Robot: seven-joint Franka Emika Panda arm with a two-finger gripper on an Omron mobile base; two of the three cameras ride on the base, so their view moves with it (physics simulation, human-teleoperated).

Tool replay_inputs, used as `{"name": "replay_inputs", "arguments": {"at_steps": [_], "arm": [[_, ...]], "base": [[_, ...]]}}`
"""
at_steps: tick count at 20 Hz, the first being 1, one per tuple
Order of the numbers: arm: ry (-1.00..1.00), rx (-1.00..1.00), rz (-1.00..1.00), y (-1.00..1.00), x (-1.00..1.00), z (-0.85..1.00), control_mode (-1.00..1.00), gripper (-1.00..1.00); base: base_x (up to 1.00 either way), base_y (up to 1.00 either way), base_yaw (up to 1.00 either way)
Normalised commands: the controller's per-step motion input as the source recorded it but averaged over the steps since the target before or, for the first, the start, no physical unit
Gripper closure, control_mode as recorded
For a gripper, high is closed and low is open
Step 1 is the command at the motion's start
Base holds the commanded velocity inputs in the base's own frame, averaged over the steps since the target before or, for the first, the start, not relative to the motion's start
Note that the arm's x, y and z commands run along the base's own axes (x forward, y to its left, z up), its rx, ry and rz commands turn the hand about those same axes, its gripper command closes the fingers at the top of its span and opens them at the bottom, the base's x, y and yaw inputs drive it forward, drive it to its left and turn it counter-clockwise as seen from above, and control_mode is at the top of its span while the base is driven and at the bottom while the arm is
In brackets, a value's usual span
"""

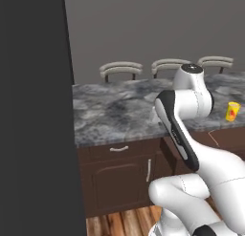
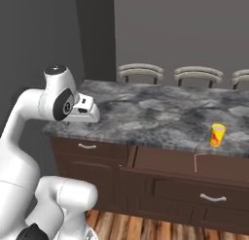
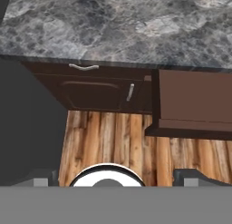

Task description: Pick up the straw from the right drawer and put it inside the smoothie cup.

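Observation:
The right drawer (image 2: 165,159) stands pulled out under the marble counter, and the hand view has its left part (image 3: 195,96). On its floor lies the straw (image 2: 195,162), a thin pale stick pointing front to back. The smoothie cup (image 2: 217,135), yellow with a red-orange patch, stands upright on the counter just behind the drawer, and also appears at the right of the left base view (image 1: 232,111). My gripper (image 3: 117,177) is open and empty, its tips far apart. It hangs over the counter's left front edge, well left of the drawer, looking down at the wood floor.
A narrow drawer with a curved pale handle (image 2: 87,146) and a cabinet door (image 3: 97,95) sit left of the open drawer. A tall dark wall (image 1: 33,111) closes off the left. Bar stools (image 2: 141,71) stand behind the marble counter (image 2: 155,112).

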Motion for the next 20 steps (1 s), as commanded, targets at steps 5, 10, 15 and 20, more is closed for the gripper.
{"name": "replay_inputs", "arguments": {"at_steps": [5,10,15,20], "arm": [[0.00,0.00,0.00,0.00,0.00,0.00,1.00,-1.00],[0.00,0.00,0.00,0.00,0.00,0.00,1.00,-1.00],[0.00,0.00,0.00,0.00,0.00,0.00,1.00,-1.00],[0.00,0.00,0.00,0.00,0.00,0.00,1.00,-1.00]], "base": [[-0.03,-0.94,0.00],[-0.08,-0.99,0.00],[-0.63,-1.00,-0.10],[-0.18,-1.00,-0.43]]}}
